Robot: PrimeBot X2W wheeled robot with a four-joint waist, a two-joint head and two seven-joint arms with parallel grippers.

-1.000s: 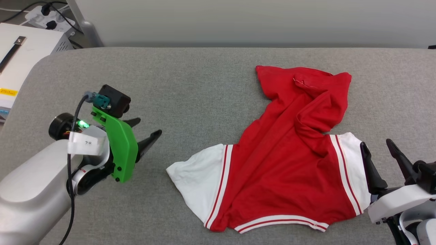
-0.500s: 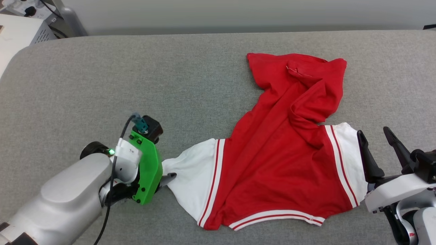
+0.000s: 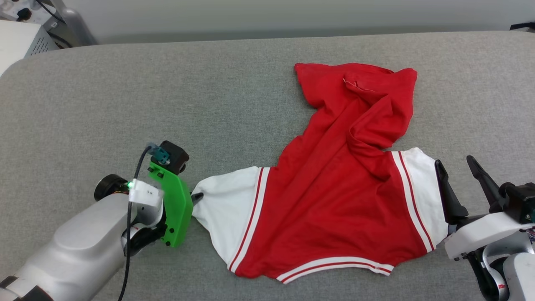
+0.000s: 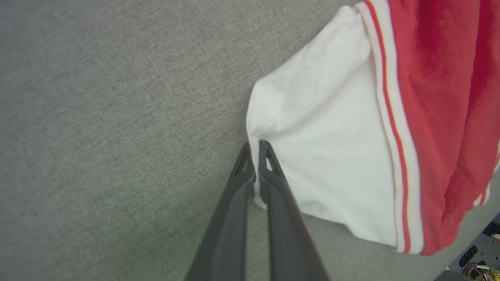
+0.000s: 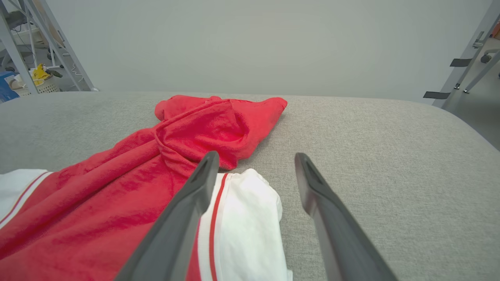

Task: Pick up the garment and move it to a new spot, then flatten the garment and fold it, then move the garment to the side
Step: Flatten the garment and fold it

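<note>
Garment [image 3: 334, 200] rumpled on pad [image 3: 209, 96]; L gripper [image 4: 256, 156] clamps white sleeve [image 4: 320, 136] edge, R gripper [image 5: 256, 156] spread wide by opp. sleeve.

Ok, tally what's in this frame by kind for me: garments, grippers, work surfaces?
Red and white garment: 1
Grippers: 2 (left gripper shut on the garment's white sleeve, right gripper open beside the other sleeve)
Padded grey table: 1
Total: 4

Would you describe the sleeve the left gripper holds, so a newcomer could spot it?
A red garment lies on the grey table. Its white sleeve at the left end is pinched by the left gripper; the other sleeve lies free beside the right gripper.
</note>
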